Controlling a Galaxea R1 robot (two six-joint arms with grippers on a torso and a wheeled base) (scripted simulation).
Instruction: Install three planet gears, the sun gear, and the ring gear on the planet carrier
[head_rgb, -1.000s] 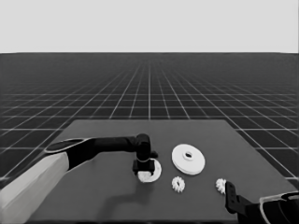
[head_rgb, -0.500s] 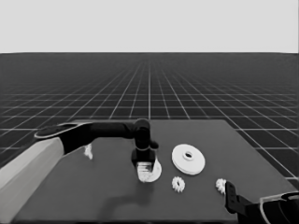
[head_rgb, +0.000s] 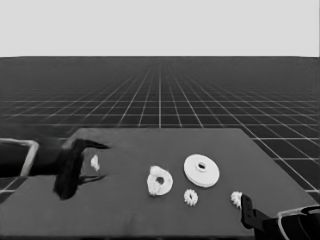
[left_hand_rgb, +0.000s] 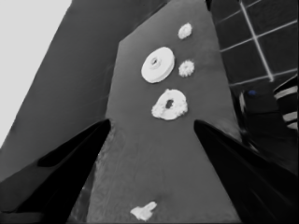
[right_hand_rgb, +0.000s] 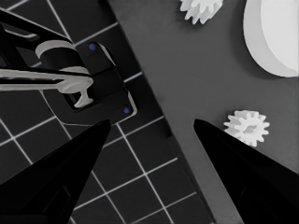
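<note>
Both jaws stood spread with nothing between them. Left gripper (head_rgb: 97, 161) hung over the table's (head_rgb: 125, 215) left end, a thin white piece (head_rgb: 95, 162) lying on the surface by its fingers, not held. Right gripper (right_hand_rgb: 149, 135) waited at the near right corner. Mid-table lay the smaller round part (head_rgb: 160, 180) with lumpy white gears on it, though their number could not be told. Larger round part (head_rgb: 201, 170) sat just right of it, apart. One loose gear (head_rgb: 190, 197) lay in front of these two; another gear (head_rgb: 236, 199) near the right arm.
</note>
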